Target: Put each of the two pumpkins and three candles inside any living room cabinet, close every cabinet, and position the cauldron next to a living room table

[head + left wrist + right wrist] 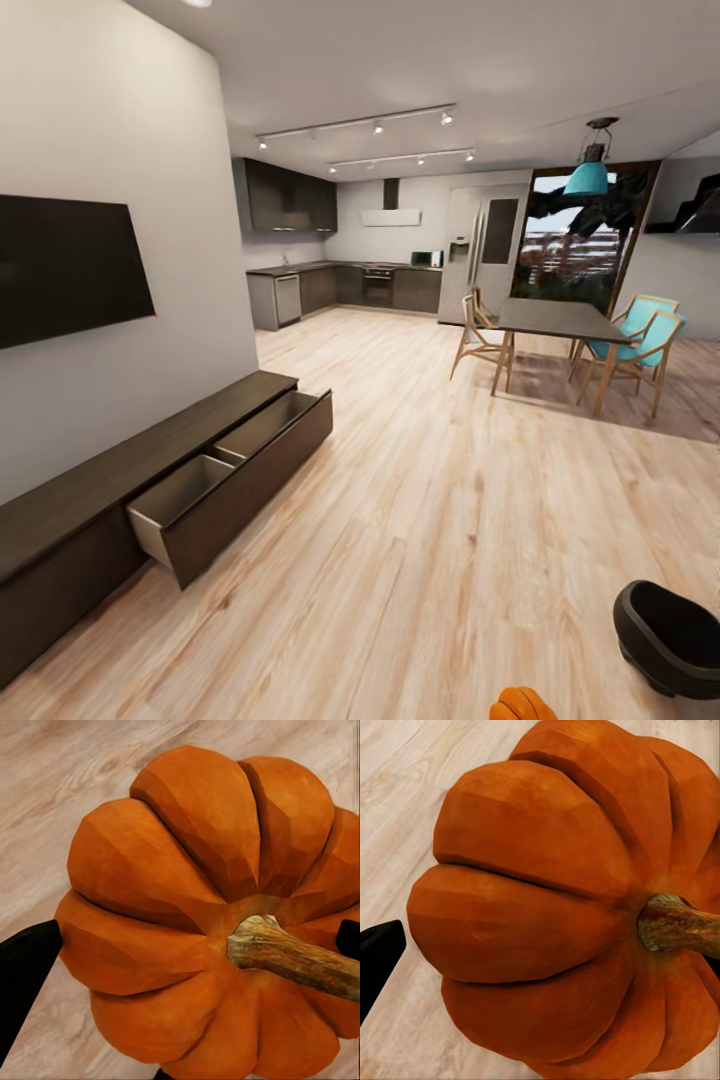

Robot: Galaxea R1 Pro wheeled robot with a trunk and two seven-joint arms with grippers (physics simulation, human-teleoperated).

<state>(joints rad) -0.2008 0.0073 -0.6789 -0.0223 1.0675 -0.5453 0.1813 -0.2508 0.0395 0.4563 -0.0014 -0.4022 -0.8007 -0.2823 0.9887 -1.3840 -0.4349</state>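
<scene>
Head view is showing the cabinet point(150, 470) with its open drawer point(235, 480) lying ahead and left of both grippers, each clamping a pumpkin point(202, 915) point(562, 907) between its fingers point(26, 967) point(376, 952), the left arm sitting nearer.

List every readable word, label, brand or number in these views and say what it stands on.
None can be read. The wall TV is a blank dark screen, the open cabinet drawer has a plain front, and both pumpkins carry no marks. The kitchen appliances are too small to show lettering.
</scene>
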